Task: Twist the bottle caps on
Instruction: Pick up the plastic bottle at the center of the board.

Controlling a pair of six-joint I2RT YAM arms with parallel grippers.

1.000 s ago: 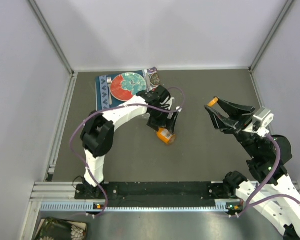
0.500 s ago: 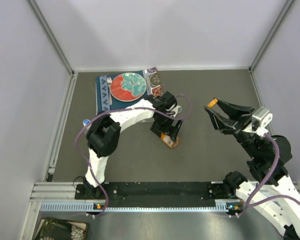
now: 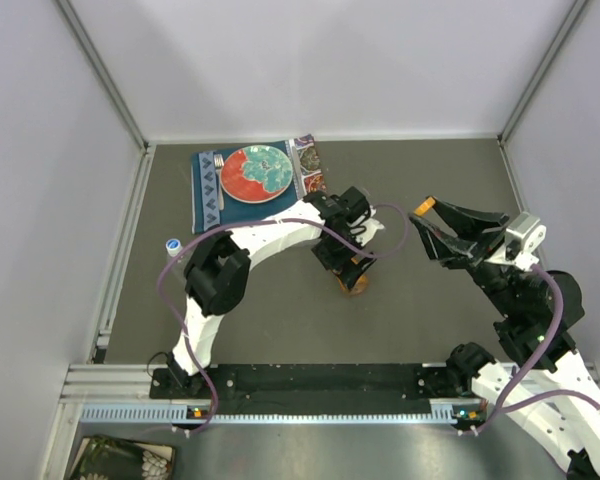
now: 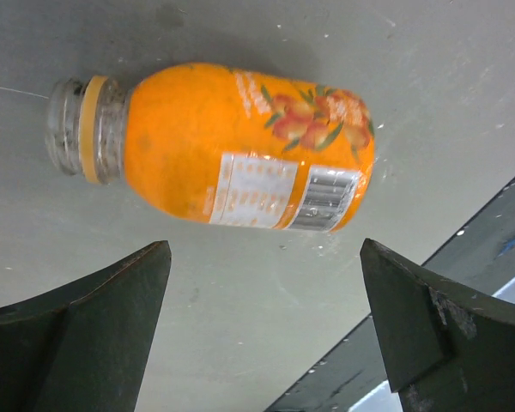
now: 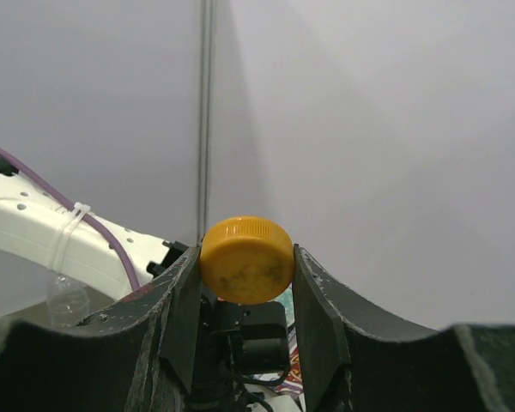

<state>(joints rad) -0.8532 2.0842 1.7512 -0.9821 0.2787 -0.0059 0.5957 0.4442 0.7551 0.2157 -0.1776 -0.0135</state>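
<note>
The squat orange bottle (image 4: 240, 146) lies on its side on the table, its open, capless neck (image 4: 73, 129) pointing left in the left wrist view. My left gripper (image 4: 264, 249) is open and empty, its fingertips just short of the bottle and not touching it. In the top view the bottle (image 3: 354, 285) pokes out below the left gripper (image 3: 348, 262). My right gripper (image 5: 245, 266) is shut on the orange-amber cap (image 5: 246, 259) and holds it in the air to the right of the bottle; it also shows in the top view (image 3: 425, 206). A white cap is in view near the left wall.
A red-and-teal plate (image 3: 257, 172) lies on a blue mat (image 3: 206, 190) at the back left. A small white-topped object (image 3: 173, 245) stands near the left wall. A clear bottle (image 5: 67, 300) shows behind the left arm in the right wrist view.
The left arm has swung to the right and nearer, and the orange bottle has shifted the same way. The white-topped object at the left came out from under the arm. The right arm is still.
</note>
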